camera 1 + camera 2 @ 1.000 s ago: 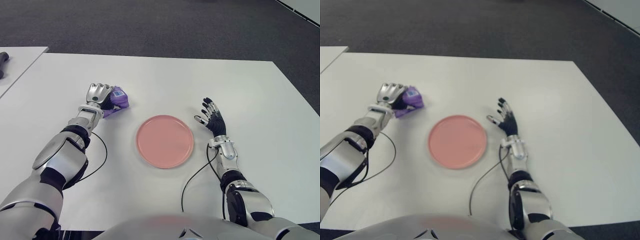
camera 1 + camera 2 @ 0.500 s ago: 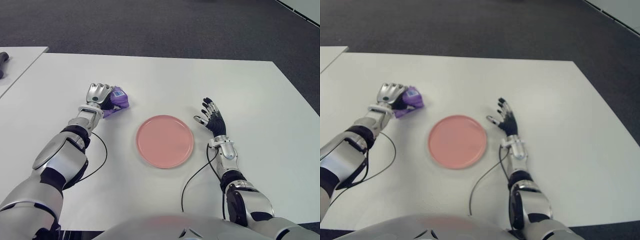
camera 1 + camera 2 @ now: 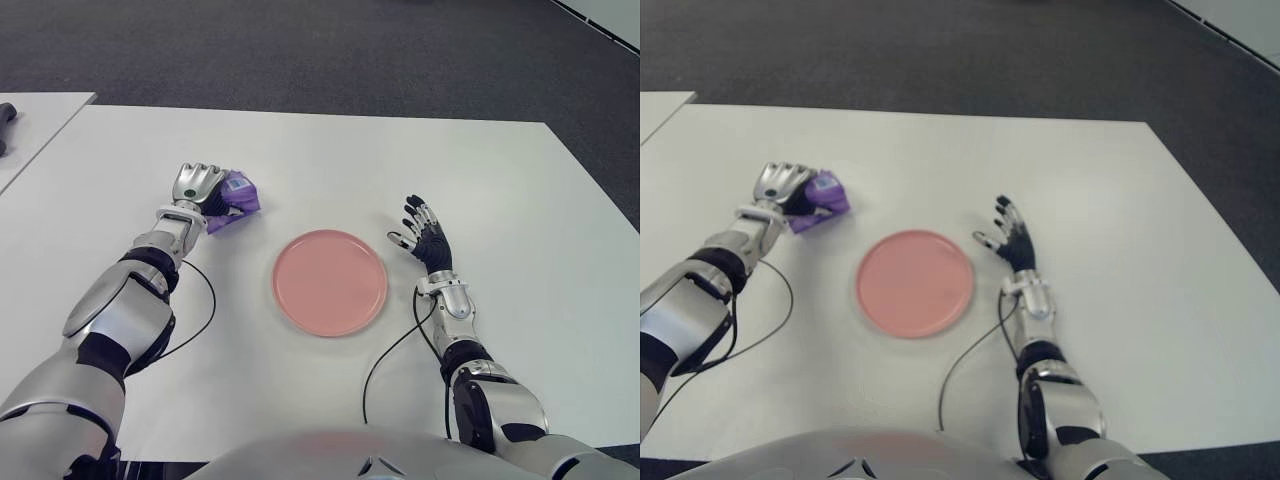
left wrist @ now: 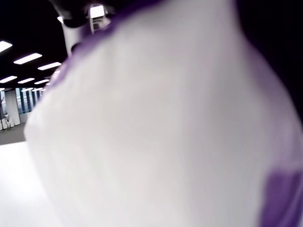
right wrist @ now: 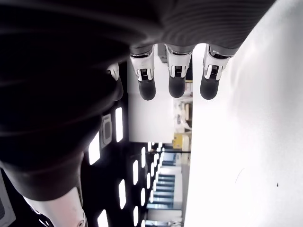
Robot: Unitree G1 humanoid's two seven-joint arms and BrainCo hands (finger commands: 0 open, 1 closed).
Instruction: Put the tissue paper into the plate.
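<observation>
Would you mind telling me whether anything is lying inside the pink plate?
The pink plate shows only bare surface. The tissue pack sits apart, in the left hand. Whatever lies under the plate is covered.

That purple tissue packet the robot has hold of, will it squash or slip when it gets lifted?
Probably squashes a little: the tissue packet looks soft and crumpled where the left hand closes on it. It is likely light, as small as the hand itself. Its wrapper looks glossy, so it may slide in the grip. The right hand shows open beside the plate.
</observation>
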